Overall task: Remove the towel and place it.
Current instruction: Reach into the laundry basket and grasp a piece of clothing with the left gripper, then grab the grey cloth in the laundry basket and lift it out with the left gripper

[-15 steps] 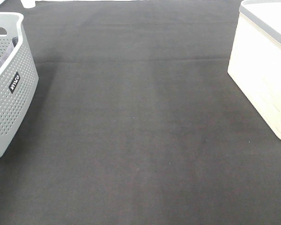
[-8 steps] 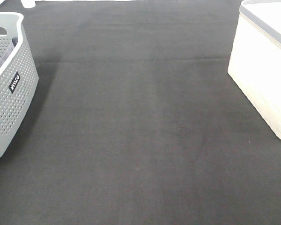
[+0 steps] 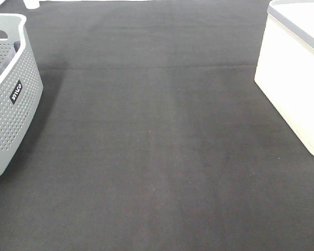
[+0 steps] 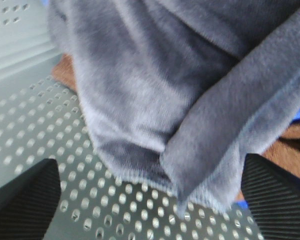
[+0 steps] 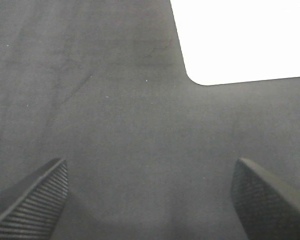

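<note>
Nothing in the high view has shifted this past second, so removal is barely begun: the towel lies bunched in the perforated basket at 9 o'clock, left gripper wide astride its fold, right gripper wide, empty, over the bench.

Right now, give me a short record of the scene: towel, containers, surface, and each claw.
towel: grey-lavender, crumpled in the grey perforated basket, not gripped
grey perforated basket: left edge of high view, on black mat
white bin: right edge, on the mat
left claw: open, inside the basket, fingers either side of a towel fold
right claw: open, empty, over bare mat near the white bin
</note>
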